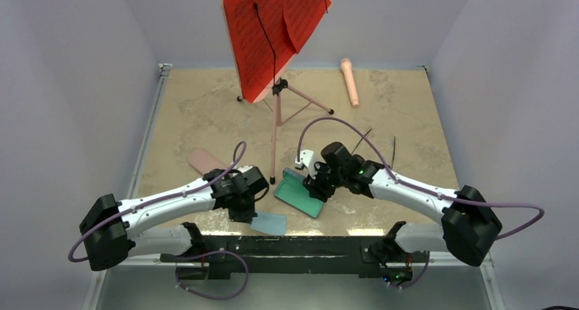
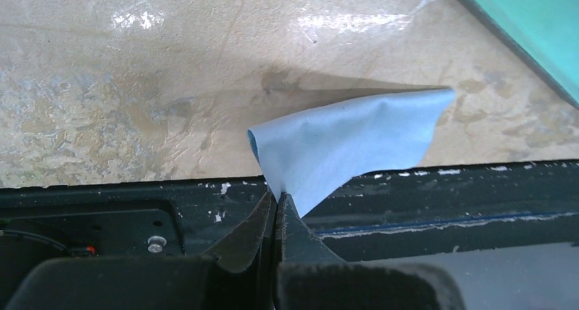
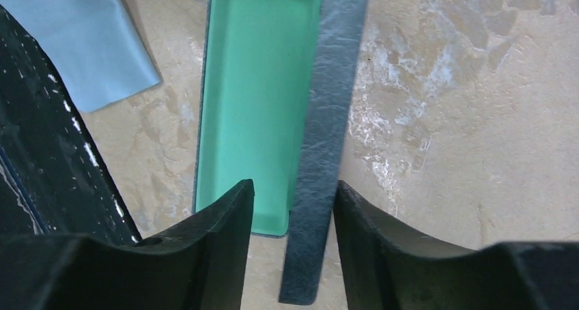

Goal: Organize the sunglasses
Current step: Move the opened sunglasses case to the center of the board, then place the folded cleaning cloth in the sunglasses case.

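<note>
Just beyond the far end of the green-lined case [image 1: 300,195], the white piece is part of the right gripper. Of the black sunglasses [image 1: 394,148] only two thin arms show. They stick out behind the right arm, further from the case on that side.

The right gripper [image 3: 293,187] hovers over the case with its jaws partly apart. They straddle the grey flap [image 3: 328,119] along the case's edge. A gap shows on one side, so the flap does not look clamped.

On the near side of the case, the left gripper [image 2: 276,197] is closed tight on a corner of the blue cloth [image 2: 348,136], lifting it into a tent.

The sunglasses should be light and rigid. The black pair looks delicate, with arms that could bend or swing on their hinges. It seems better taken at the front frame, off the lenses, which would scratch or slip.
</note>
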Controlling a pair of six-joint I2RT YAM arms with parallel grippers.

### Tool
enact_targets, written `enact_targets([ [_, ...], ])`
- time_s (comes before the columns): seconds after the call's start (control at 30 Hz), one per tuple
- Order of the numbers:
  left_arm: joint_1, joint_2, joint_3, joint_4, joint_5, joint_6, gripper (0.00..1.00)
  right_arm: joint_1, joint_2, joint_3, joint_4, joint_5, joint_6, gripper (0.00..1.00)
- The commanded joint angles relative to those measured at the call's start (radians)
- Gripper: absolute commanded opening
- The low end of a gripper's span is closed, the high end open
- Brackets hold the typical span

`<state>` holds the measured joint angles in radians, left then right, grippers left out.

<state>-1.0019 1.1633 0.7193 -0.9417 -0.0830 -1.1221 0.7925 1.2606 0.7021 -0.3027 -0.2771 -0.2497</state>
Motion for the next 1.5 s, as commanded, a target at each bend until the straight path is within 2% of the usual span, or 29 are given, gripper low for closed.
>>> enact_targets([
  [0.0, -0.004, -0.044, 0.094, -0.074, -0.004, 0.042, 0.00, 0.023, -0.029, 0.010, 0.059, 0.063, -0.010, 0.57],
  [0.07, -0.008, -0.044, 0.129, -0.104, -0.002, 0.052, 0.00, 0.026, -0.073, -0.001, 0.083, 0.091, 0.023, 0.81],
  [0.1, -0.011, -0.043, 0.144, -0.114, 0.000, 0.059, 0.00, 0.025, -0.102, -0.009, 0.098, 0.098, 0.035, 0.89],
  [0.2, -0.017, -0.031, 0.196, -0.136, 0.010, 0.083, 0.00, 0.025, -0.203, -0.040, 0.150, 0.133, 0.087, 0.93],
  [0.37, -0.035, 0.000, 0.296, -0.161, 0.036, 0.114, 0.00, 0.025, -0.431, -0.111, 0.208, 0.277, 0.168, 0.97],
  [0.53, -0.067, 0.092, 0.417, -0.167, 0.074, 0.131, 0.00, 0.026, -0.663, -0.160, 0.161, 0.442, 0.296, 0.97],
  [0.73, -0.152, 0.286, 0.663, -0.189, 0.111, 0.138, 0.00, 0.024, -0.893, -0.220, 0.072, 0.519, 0.377, 0.97],
  [0.87, -0.200, 0.410, 0.814, -0.165, 0.145, 0.153, 0.00, 0.024, -1.008, -0.278, 0.083, 0.530, 0.400, 0.97],
  [1.1, -0.207, 0.595, 0.962, -0.065, 0.210, 0.213, 0.00, 0.024, -1.062, -0.295, 0.083, 0.538, 0.406, 0.97],
  [1.27, -0.206, 0.682, 0.993, -0.035, 0.144, 0.245, 0.00, 0.025, -1.031, -0.292, 0.084, 0.539, 0.398, 0.97],
  [1.47, -0.199, 0.723, 0.961, -0.064, 0.011, 0.272, 0.00, 0.024, -1.003, -0.285, 0.073, 0.559, 0.398, 0.97],
])
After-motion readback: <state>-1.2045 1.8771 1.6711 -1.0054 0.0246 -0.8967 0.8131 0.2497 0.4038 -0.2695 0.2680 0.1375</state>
